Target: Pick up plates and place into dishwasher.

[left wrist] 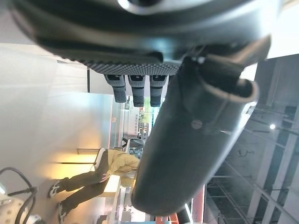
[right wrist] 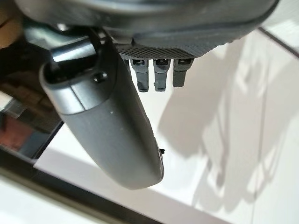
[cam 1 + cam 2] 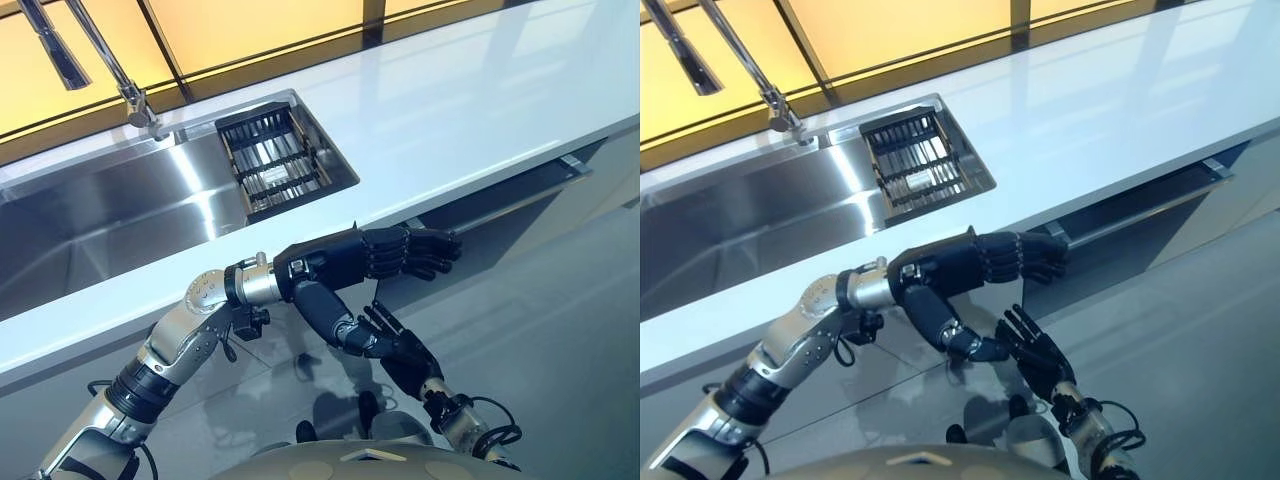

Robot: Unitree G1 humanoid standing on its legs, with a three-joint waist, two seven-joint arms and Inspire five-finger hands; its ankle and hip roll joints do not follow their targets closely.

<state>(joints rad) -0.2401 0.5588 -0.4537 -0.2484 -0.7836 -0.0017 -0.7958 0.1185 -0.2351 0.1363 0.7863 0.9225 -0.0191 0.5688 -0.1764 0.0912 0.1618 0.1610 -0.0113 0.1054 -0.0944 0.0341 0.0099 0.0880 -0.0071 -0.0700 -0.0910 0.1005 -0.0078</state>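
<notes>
Left robot hand (image 3: 400,252) reaches out below the white bench (image 3: 480,110) edge, fingers open and holding nothing, beside the gap of the dishwasher door (image 3: 520,195). Right robot hand (image 3: 400,345) hangs just beneath it, fingers spread. Beyond both hands lie a steel sink (image 3: 120,210), a dark rack (image 3: 275,160) in it, and a faucet (image 3: 100,60); no plate is visible, so where one is I cannot tell.

Right eye view matches.

Left wrist view: extended fingers (image 1: 135,88), a person (image 1: 93,175) far off.

Right wrist view: relaxed fingers (image 2: 159,74) over a glossy pale floor (image 2: 243,116).

Plates would likely be stiff, slippery, fragile; take the rim.
</notes>
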